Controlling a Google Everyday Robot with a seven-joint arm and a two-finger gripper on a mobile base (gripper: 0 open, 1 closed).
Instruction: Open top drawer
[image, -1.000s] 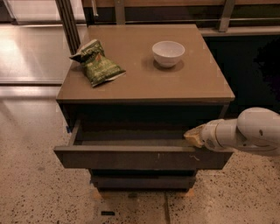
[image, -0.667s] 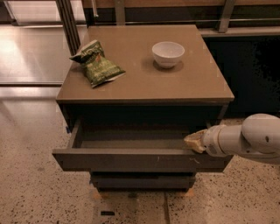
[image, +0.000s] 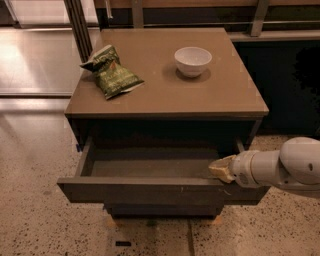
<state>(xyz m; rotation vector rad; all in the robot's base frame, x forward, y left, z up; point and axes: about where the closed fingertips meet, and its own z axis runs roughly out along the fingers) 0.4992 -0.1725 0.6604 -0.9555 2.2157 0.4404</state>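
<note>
The top drawer (image: 150, 191) of the brown cabinet stands pulled out toward me. Its dark grey-brown front shows small pale scratches right of centre. Its shallow grey box (image: 150, 167) is open to view and holds nothing I can see. My gripper (image: 220, 169) reaches in from the right on a white arm (image: 280, 167). Its pale tip rests at the top edge of the drawer front, near the right end, partly inside the drawer. Below the top drawer, the edges of the two lower drawer fronts (image: 162, 210) show, pushed in.
On the cabinet top (image: 220, 95) lie a green snack bag (image: 112, 72) at the left and a white bowl (image: 193, 60) at the back right. Speckled floor (image: 35, 220) surrounds the cabinet. A dark pole (image: 79, 22) stands behind the left corner.
The top drawer has slid further out toward me. My gripper has moved with it, down and toward me, staying at the right end of the drawer front.
</note>
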